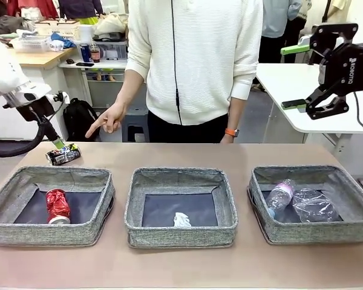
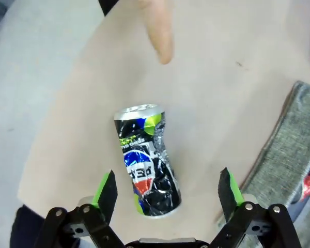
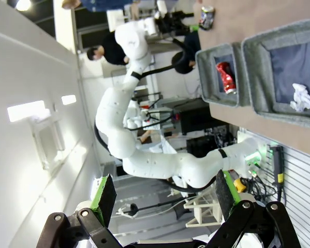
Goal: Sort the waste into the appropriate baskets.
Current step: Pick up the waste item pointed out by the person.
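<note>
A dark multicoloured can lies on the table behind the left basket. My left gripper hangs open just above it. In the left wrist view the crushed can lies between the spread green pads, untouched. The red can rests in the left basket, the paper ball in the middle basket. The small bottle and the crushed plastic bottle lie in the right basket. My right gripper is raised at the far right, open and holding nothing.
A person stands at the far side, one hand pointing a finger down toward the dark can. A white side table stands behind on the right. The left basket's wall lies close beside the can.
</note>
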### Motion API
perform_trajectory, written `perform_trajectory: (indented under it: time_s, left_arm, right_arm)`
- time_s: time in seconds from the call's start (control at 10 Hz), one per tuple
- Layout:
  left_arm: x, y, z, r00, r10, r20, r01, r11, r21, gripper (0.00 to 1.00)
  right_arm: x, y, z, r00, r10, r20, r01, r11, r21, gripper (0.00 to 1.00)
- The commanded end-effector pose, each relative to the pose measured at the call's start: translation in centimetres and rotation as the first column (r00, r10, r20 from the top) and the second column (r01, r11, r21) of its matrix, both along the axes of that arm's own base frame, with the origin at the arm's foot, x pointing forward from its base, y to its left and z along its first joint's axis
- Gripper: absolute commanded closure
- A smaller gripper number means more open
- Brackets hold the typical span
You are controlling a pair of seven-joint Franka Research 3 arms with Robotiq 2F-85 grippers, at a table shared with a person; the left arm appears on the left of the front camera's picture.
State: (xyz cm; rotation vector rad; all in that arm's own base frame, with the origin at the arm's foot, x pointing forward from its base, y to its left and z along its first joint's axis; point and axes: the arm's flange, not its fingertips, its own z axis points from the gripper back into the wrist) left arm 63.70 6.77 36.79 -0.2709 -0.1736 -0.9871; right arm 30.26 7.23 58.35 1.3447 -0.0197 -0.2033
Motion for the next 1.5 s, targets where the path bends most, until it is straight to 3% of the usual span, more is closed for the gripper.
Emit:
perform_trajectory:
  time_s: [0.0,0.6,1.1,1.2,1.3,1.4]
  left_arm:
    - [1.0,-0.4,0.3,1.0,0.016,-0.024,-0.015,0.999,0.034,0.0]
    - [1.1,-0.7,-2.8,0.998,0.051,-0.02,-0.048,0.989,0.143,0.0]
    - [0.6,-1.6,-3.8,0.996,0.048,-0.074,-0.038,0.99,0.139,0.0]
    - [0.6,-1.5,-4.0,0.992,0.062,-0.113,-0.04,0.982,0.183,0.33]
    - [0.5,-1.5,-4.1,0.99,0.066,-0.122,-0.04,0.979,0.2,0.53]
    - [0.6,-1.5,-4.0,0.99,0.067,-0.124,-0.04,0.978,0.205,0.88]
  right_arm:
    - [0.1,-0.2,0.1,1.0,0.013,0.018,-0.013,1.0,-0.008,0.0]
    - [0.1,-0.2,0.1,1.0,0.013,0.018,-0.013,1.0,-0.008,0.0]
    - [0.1,-0.2,0.1,1.0,0.013,0.018,-0.013,1.0,-0.008,0.0]
    - [0.1,-0.2,0.1,1.0,0.013,0.018,-0.013,1.0,-0.008,0.0]
    - [0.1,-0.2,0.1,1.0,0.013,0.018,-0.013,1.0,-0.008,0.0]
    - [0.1,-0.2,0.1,1.0,0.013,0.018,-0.013,1.0,-0.008,0.0]
